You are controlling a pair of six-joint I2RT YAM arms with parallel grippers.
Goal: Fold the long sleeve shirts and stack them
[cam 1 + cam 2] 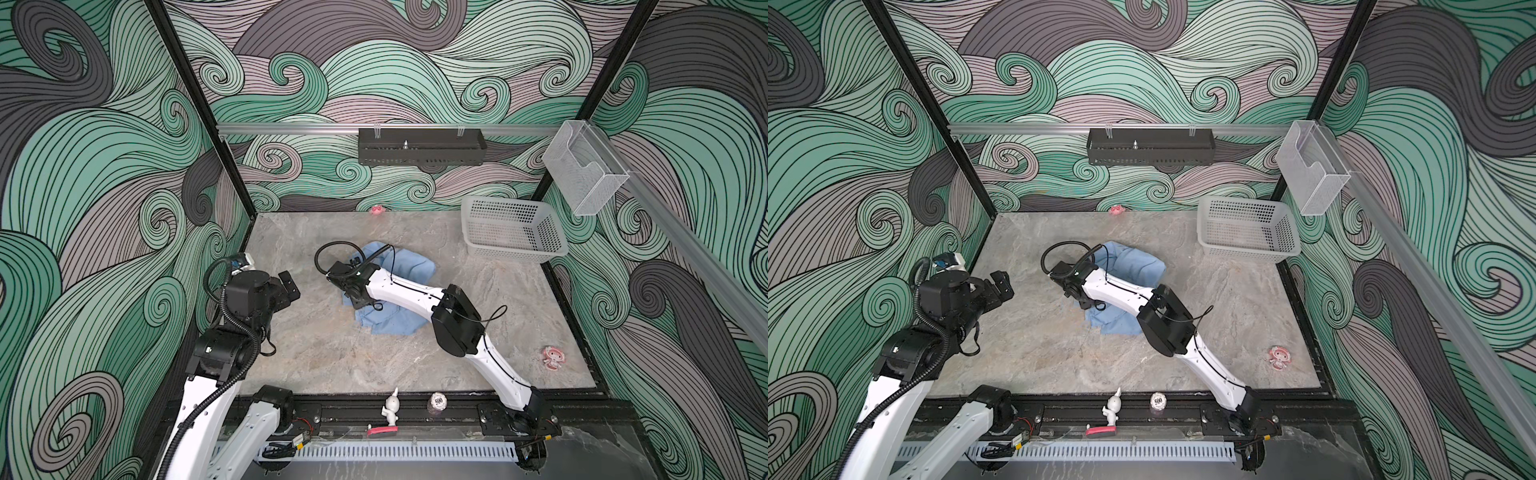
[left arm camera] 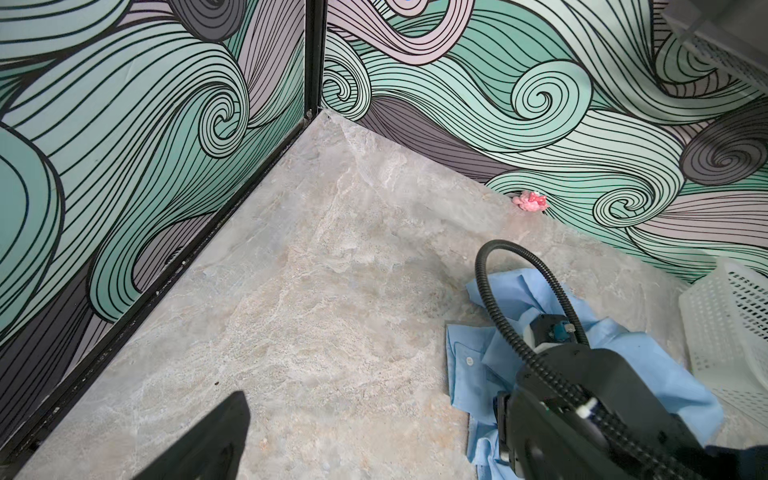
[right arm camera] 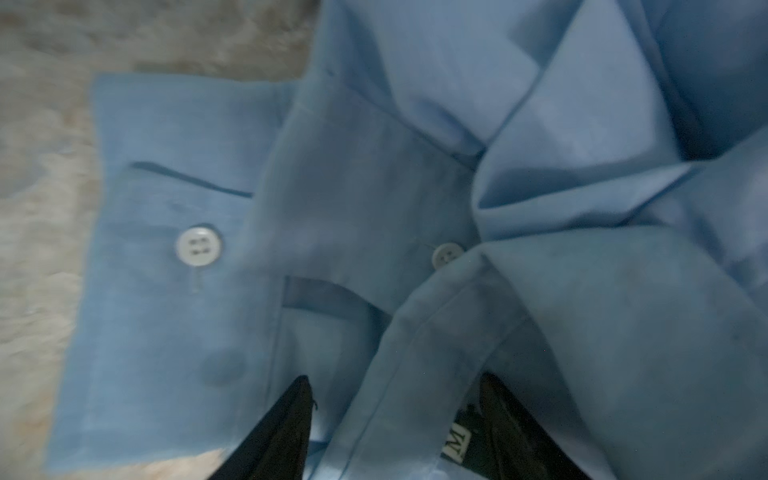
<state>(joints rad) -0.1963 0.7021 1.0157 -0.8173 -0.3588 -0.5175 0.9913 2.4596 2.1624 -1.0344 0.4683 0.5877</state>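
One light blue woven button-up shirt [image 1: 411, 266] lies crumpled; right claw [image 3: 397, 378] straddles a buttoned fold, grip uncertain; left claw [image 1: 291, 286] gapes empty. Best pinch one layer, then lift gently.

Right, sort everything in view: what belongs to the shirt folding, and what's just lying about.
Job in hand:
light blue shirt, crumpled mid-table
right gripper, down on it

Lying about:
white basket
small pink toy
pink cartoon figure
white rabbit figure
poker chip
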